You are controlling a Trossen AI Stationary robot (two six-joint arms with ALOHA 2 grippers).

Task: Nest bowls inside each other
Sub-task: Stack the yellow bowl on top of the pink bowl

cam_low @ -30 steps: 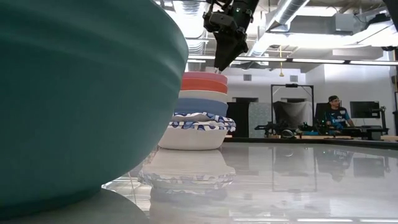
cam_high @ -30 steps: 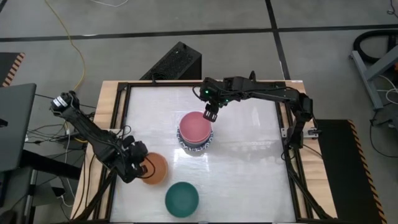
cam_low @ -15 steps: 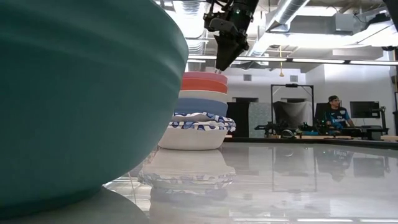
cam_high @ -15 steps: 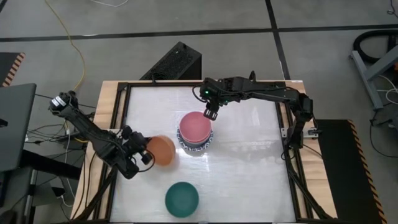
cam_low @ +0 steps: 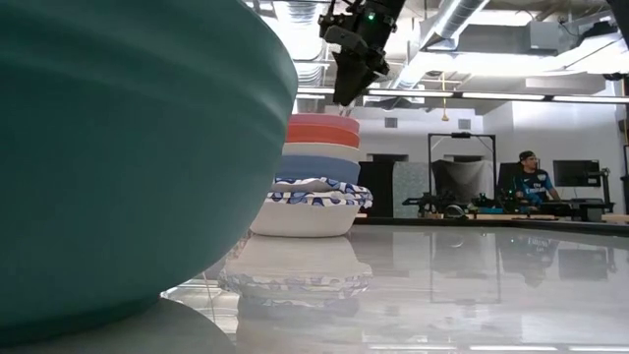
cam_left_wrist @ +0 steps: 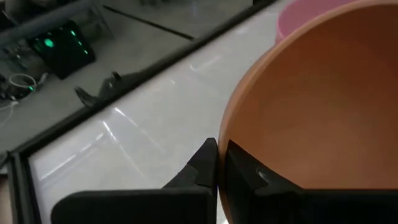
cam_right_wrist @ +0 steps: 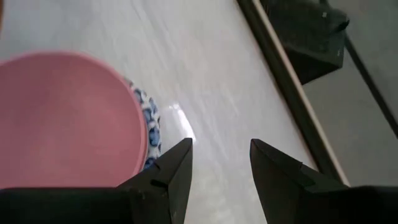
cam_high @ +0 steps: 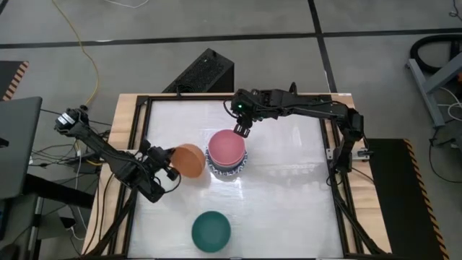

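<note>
The left gripper point(cam_high: 170, 165) pinches the rim of the orange bowl point(cam_high: 189, 159) between its fingers point(cam_left_wrist: 202, 167). The bowl is held up just beside the stack of bowls point(cam_high: 227, 153), tipped well over, with its open side facing the left arm. It is round and plain orange inside. The right gripper point(cam_high: 241, 130) hangs over the far edge of the stack with its fingers point(cam_right_wrist: 171, 171) spread, holding nothing. The stack has a pink bowl point(cam_low: 323, 121) on top, opening upward. The green bowl point(cam_high: 211, 230) sits alone near the front of the table point(cam_high: 289, 195).
</note>
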